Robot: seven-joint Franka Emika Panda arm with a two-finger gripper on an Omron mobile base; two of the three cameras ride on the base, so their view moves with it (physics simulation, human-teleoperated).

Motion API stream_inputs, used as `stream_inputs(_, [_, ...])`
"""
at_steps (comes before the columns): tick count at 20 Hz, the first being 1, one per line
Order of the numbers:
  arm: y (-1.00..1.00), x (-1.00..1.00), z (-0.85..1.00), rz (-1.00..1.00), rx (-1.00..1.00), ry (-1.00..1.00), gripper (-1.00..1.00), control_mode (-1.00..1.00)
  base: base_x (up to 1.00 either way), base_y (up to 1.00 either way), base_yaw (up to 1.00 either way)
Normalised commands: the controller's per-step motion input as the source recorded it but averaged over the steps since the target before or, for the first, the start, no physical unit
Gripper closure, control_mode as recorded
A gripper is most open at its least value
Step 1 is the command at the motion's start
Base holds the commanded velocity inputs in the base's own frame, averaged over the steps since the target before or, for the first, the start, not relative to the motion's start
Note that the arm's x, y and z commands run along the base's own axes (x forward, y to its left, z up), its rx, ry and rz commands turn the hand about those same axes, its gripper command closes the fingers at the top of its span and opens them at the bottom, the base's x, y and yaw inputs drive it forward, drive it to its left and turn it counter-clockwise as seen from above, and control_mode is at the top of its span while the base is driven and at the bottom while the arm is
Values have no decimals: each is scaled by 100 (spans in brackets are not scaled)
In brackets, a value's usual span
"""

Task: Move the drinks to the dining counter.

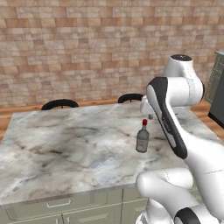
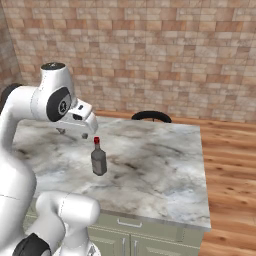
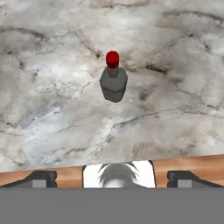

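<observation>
Bottle (image 1: 142,139) upright mid dining counter (image 1: 52,144), well off edges, open hand (image 2: 73,133) above

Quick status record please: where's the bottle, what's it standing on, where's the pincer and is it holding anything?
bottle: bottle with red cap, upright, standing free
surface: marble dining counter, sage green drawer fronts below
pincer: pincer open, raised above the counter behind the bottle, apart from it
held: nothing
stools: black stool at the far side
can: none seen on the counter
</observation>
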Motion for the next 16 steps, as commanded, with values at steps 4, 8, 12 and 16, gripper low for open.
stream_inputs(4, [0, -55, 5, 0, 0, -17, -100, -100, 0, 0, 0])
stream_inputs(8, [0, -44, 3, 0, 0, -16, -100, -100, 0, 0, 0])
stream_inputs(12, [0, -45, 1, 0, 0, -14, -100, -100, 0, 0, 0])
stream_inputs(16, [0, -36, 1, 0, 0, -8, -100, -100, 0, 0, 0])
